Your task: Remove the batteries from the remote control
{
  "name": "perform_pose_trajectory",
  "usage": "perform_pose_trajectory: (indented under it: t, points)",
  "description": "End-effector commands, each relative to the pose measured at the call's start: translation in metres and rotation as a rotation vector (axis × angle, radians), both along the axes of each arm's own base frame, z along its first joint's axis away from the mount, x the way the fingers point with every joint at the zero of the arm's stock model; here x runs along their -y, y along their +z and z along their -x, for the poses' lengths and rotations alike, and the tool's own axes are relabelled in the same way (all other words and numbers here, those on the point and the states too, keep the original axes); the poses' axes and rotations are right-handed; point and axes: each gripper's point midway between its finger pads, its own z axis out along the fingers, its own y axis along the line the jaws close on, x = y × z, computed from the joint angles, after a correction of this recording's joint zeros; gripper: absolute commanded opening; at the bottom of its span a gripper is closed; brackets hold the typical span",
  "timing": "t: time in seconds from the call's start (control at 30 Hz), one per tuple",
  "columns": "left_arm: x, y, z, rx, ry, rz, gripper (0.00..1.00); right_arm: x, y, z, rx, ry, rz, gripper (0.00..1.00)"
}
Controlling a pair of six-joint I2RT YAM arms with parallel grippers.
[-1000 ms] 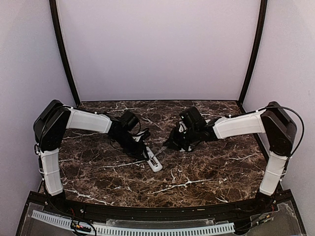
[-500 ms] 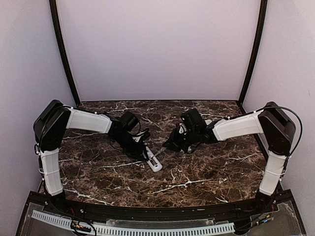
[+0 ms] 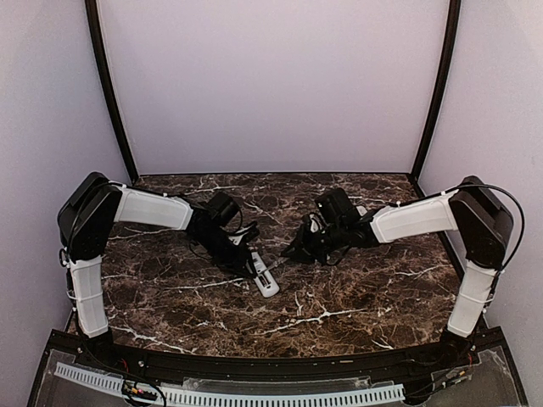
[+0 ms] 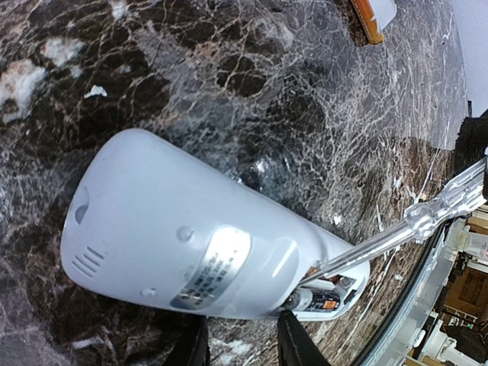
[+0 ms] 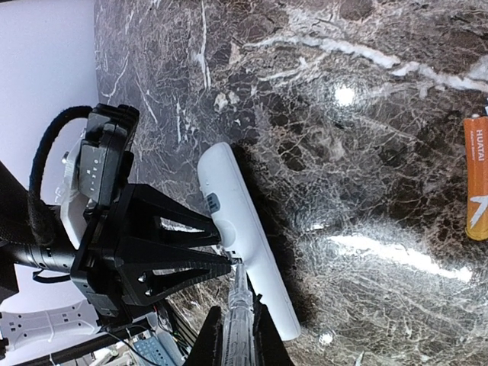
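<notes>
Overhead cam has both arms folded the same way: the left arm (image 3: 153, 209) goes up from its base at the near left corner, bends at the elbow and runs its white forearm in toward the middle of the table (image 3: 356, 314) with the wrist tipped down. The right arm (image 3: 411, 218) mirrors that from the near right corner, forearm pointing left and a bit down. The left gripper (image 3: 249, 259) is clamped on the remote (image 3: 265, 280), which sits low on the marble a little left of centre. The right wrist cam shows the black fingertips pinched in on its long edge. On my left wrist cam the white body hides the tips, so I can't say exactly how the pads sit, but the back with the label faces that camera. The right gripper (image 5: 238, 311) is closed tight around a thin metal rod (image 5: 239, 286), which points at the remote from the right. The rod's tip is poked into the open battery bay (image 4: 335, 293) at the remote's end, touching or just about touching the battery (image 4: 319, 300) in there, orange with a dark end. Can't tell whether another cell sits in the bay beside it. A second battery (image 5: 476, 178) is out, lying on its side on the table well apart from the remote, at the right edge of the right wrist view
</notes>
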Motion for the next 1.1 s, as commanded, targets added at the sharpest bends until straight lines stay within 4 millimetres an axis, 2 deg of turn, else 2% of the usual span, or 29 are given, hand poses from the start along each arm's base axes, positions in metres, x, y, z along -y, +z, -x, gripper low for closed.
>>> perform_pose_trajectory:
  t: [0.0, 0.43, 0.8, 1.07]
  points:
    - [-0.02, -0.035, 0.015, -0.047, 0.01, -0.136, 0.31, -0.015, 0.021, 0.031, -0.036, 0.141, -0.106, 0.0]
    - [-0.02, -0.029, 0.012, -0.036, 0.019, -0.122, 0.31, -0.014, 0.039, 0.03, -0.033, 0.136, -0.221, 0.0]
    - [-0.024, -0.021, 0.002, -0.028, 0.046, -0.094, 0.32, -0.011, 0.04, 0.032, -0.035, 0.141, -0.227, 0.0]
    - [-0.027, -0.016, -0.005, -0.02, 0.065, -0.077, 0.34, -0.009, 0.049, 0.034, -0.01, 0.16, -0.227, 0.0]
